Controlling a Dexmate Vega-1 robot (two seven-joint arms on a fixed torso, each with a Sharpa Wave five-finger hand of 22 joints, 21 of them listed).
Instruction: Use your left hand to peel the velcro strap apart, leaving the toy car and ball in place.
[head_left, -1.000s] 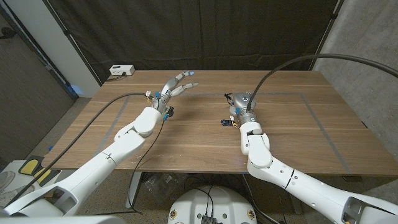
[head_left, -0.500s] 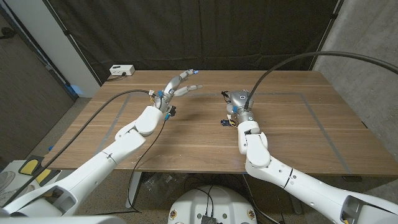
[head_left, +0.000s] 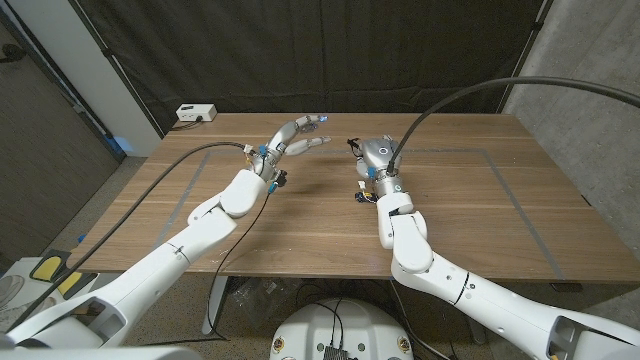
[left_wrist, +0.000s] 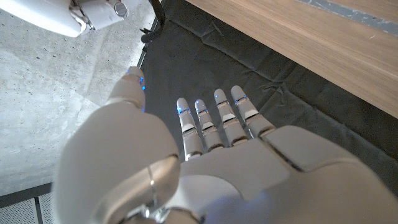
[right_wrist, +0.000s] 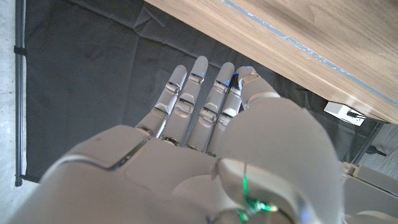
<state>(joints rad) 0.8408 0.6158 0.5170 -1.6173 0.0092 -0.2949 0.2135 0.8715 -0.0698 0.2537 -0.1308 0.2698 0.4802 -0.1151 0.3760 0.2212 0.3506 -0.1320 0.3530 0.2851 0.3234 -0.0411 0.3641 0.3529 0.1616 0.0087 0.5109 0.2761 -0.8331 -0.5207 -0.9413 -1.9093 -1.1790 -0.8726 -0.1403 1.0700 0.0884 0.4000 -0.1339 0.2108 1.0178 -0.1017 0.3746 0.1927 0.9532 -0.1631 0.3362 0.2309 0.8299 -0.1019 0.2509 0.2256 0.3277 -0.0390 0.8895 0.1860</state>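
Head view: left hand (head_left: 296, 137) raised over table (head_left: 300, 215), fingers apart.

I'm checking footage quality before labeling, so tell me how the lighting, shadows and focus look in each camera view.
Head view: even light, sharp, soft shadow under the left hand on the brown wooden table. Left wrist view: that hand's pale back looms close and bright, black curtain dim. Right wrist view: right hand sharp, blue and green indicator lights glowing.
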